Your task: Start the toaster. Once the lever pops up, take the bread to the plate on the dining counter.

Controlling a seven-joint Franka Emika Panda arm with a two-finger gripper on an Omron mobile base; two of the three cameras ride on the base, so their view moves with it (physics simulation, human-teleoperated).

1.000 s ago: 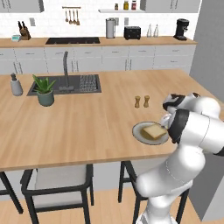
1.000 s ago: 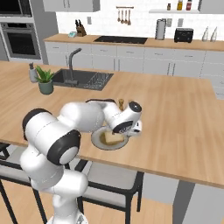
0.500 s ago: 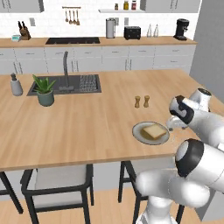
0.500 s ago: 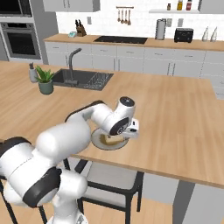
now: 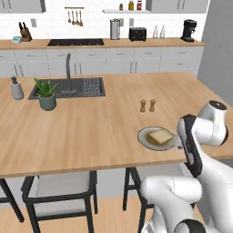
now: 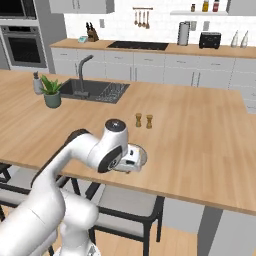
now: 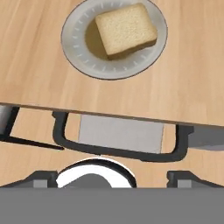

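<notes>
The bread point(image 7: 126, 29), a tan slice with a darker crust, lies flat on the small greyish plate point(image 7: 76, 41) near the front edge of the dining counter point(image 5: 91, 132). The base views show the same bread point(image 5: 160, 136) on the plate point(image 5: 144, 138). My gripper point(image 7: 113, 178) is open and holds nothing. It hangs back from the plate, out past the counter's edge. In the right base view my hand covers most of the plate point(image 6: 142, 156). The black toaster point(image 5: 137, 33) stands far off on the back counter.
Two small shakers point(image 5: 147, 105) stand just beyond the plate. A dark sink point(image 5: 68, 87) with a tap and a potted plant point(image 5: 46, 94) lie to the left. A stool point(image 7: 118, 135) stands under the counter edge below my hand. A black coffee machine point(image 5: 188, 30) is at the back right.
My hand has drawn back from over the plate toward the counter's near edge. The bread has stayed on the plate.
</notes>
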